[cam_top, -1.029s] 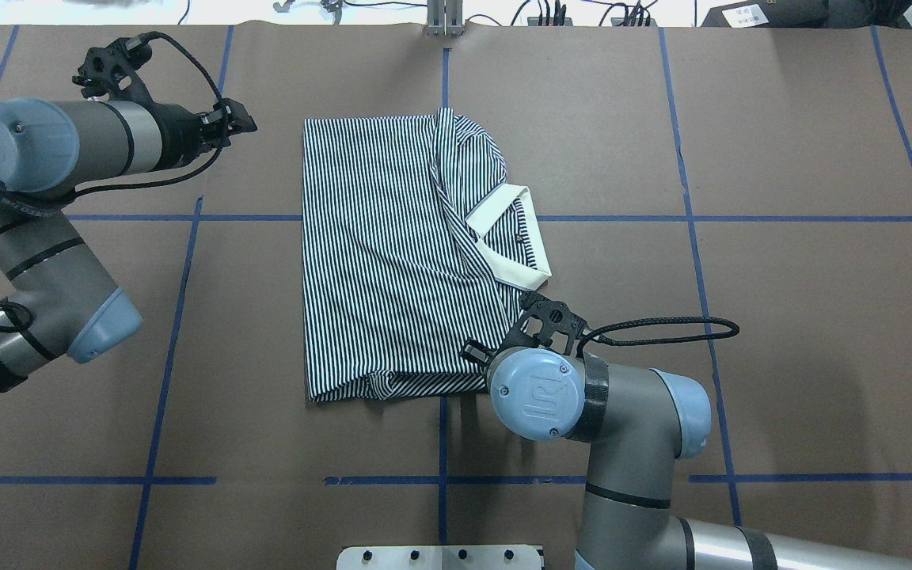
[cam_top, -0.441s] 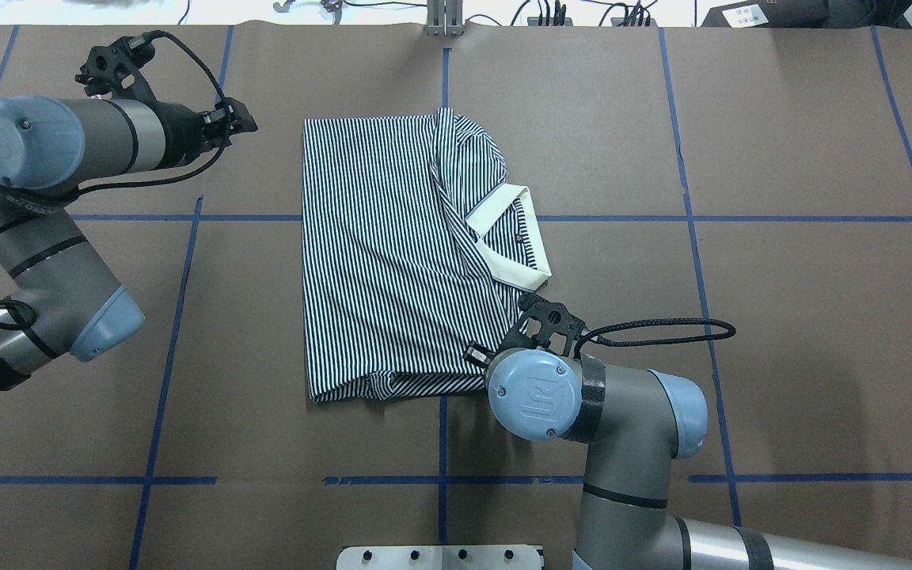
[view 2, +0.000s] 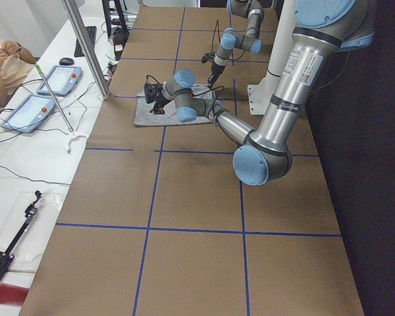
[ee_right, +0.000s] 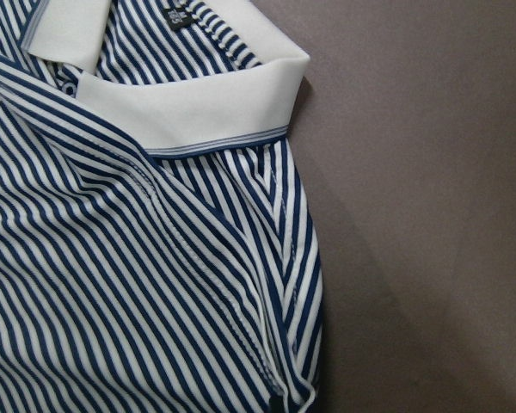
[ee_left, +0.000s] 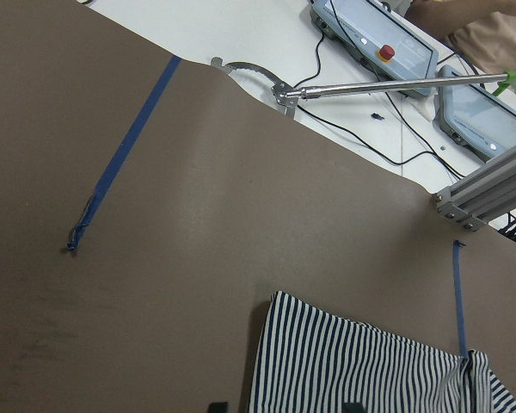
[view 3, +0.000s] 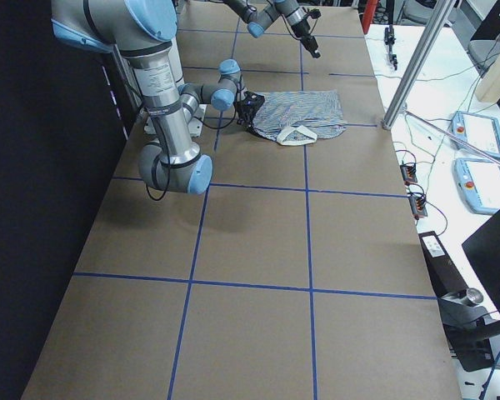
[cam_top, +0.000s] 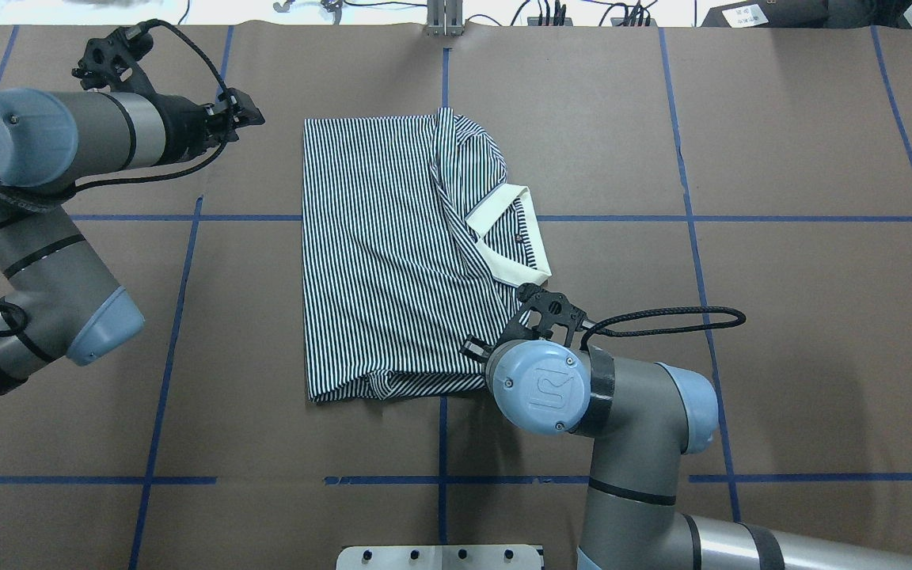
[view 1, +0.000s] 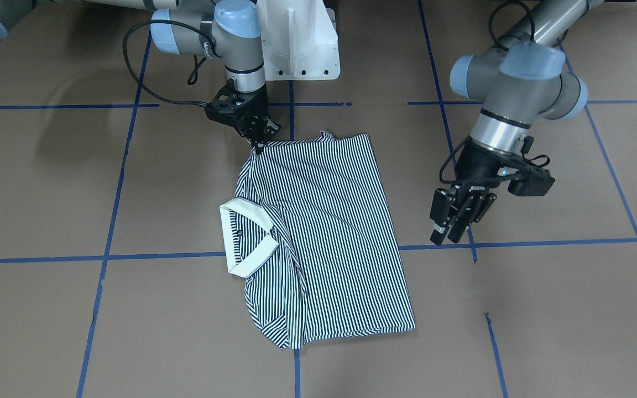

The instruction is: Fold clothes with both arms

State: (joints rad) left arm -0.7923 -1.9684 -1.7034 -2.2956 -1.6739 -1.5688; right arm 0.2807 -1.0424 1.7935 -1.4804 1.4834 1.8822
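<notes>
Centre of front-facing view: one striped polo shirt point(view 1: 329, 232), folded flat on table point(view 1: 47, 309). Two grippers: right gripper point(view 1: 256, 145) clamped on shirt's upper-left corner; left gripper point(view 1: 443, 239) spread apart, empty, right of shirt.

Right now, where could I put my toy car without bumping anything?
The big brown stretch of table on the collar side of the polo shirt is bare. So is the strip between the shirt and the white base. It's crowded where the right claw pinches the shirt's corner, and beside the open left claw.
</notes>
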